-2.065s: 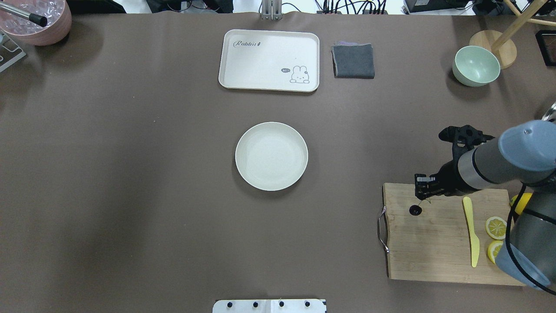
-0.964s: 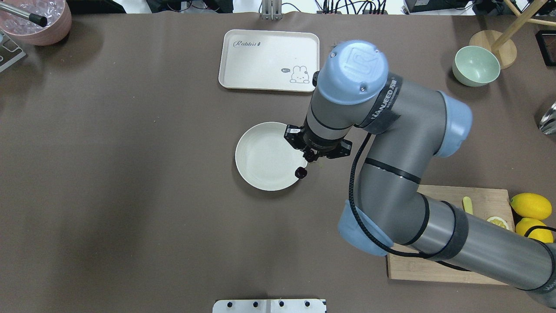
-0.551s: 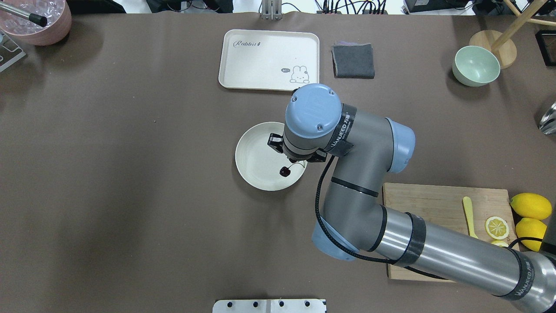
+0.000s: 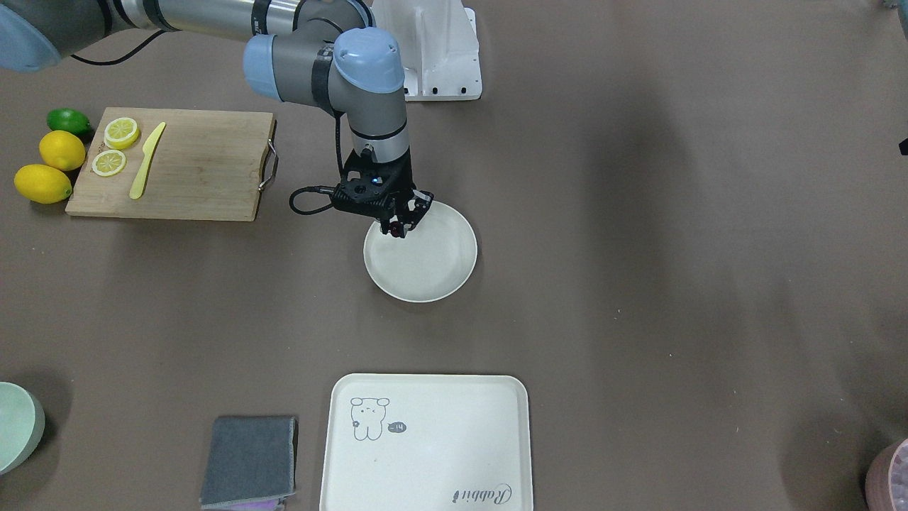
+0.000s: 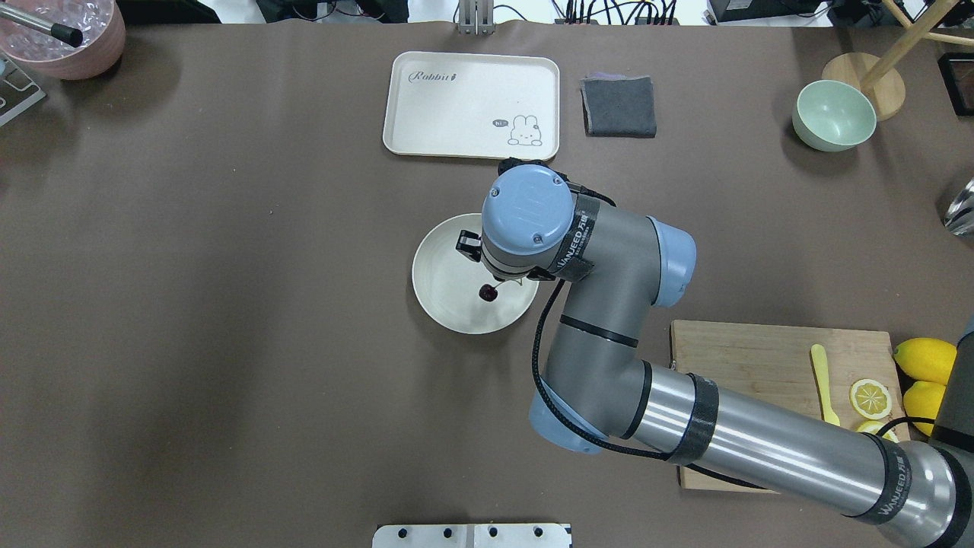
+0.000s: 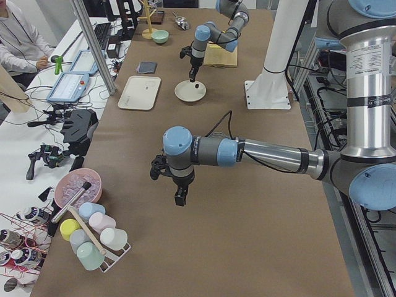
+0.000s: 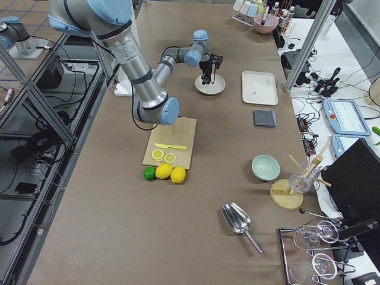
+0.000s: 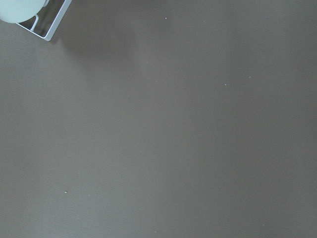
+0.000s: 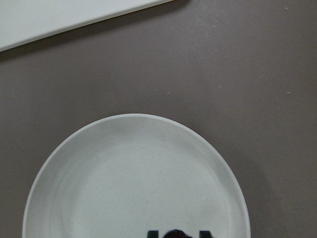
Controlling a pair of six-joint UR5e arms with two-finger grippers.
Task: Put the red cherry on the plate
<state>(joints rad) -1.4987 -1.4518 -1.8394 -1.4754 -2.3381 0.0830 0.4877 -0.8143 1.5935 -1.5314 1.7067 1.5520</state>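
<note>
The red cherry (image 5: 487,292) is a small dark glossy ball on a thin pale stem, and it hangs over the right half of the round off-white plate (image 5: 445,283). My right gripper (image 4: 399,226) points down over the plate (image 4: 433,270) and is opening around the cherry (image 4: 394,230). Its wrist hides most of the fingers from overhead. The plate (image 9: 133,173) fills the lower left part of the right wrist view, with a dark shape at the bottom edge. My left gripper (image 6: 179,198) shows only in the exterior left view, well above bare table; I cannot tell its state.
A cream tray (image 5: 472,103) and a folded grey cloth (image 5: 619,106) lie behind the plate. A mint bowl (image 5: 833,114) stands at the back right. At the front right is a wooden cutting board (image 5: 761,358) with a yellow knife, lemon slices and lemons (image 5: 924,361).
The right arm carried the cherry from the cutting board to the plate. Since then it has drifted a little further left over the plate.
</note>
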